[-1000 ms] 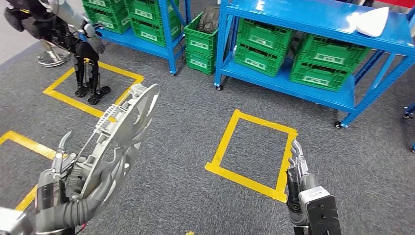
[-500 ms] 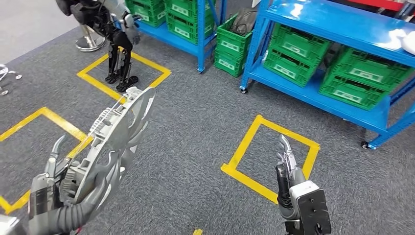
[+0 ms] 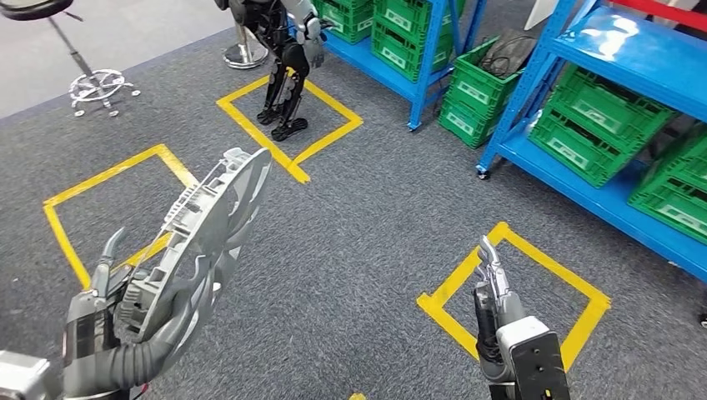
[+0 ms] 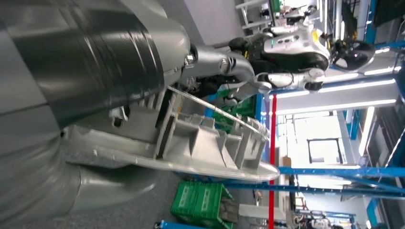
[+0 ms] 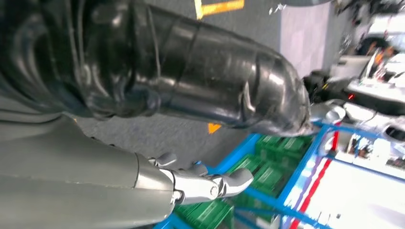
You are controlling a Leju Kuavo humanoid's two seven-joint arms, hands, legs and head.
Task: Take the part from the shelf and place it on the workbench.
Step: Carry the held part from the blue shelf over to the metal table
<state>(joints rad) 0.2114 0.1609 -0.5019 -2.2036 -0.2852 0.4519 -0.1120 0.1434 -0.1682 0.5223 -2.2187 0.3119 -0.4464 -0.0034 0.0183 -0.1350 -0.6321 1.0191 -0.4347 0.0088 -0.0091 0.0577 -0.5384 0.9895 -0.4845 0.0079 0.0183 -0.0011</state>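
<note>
The left hand grips the large round grey plastic fan-shroud part, holding it tilted on edge above the grey carpet floor. The right hand holds nothing, fingers straight, near yellow floor tape
</note>
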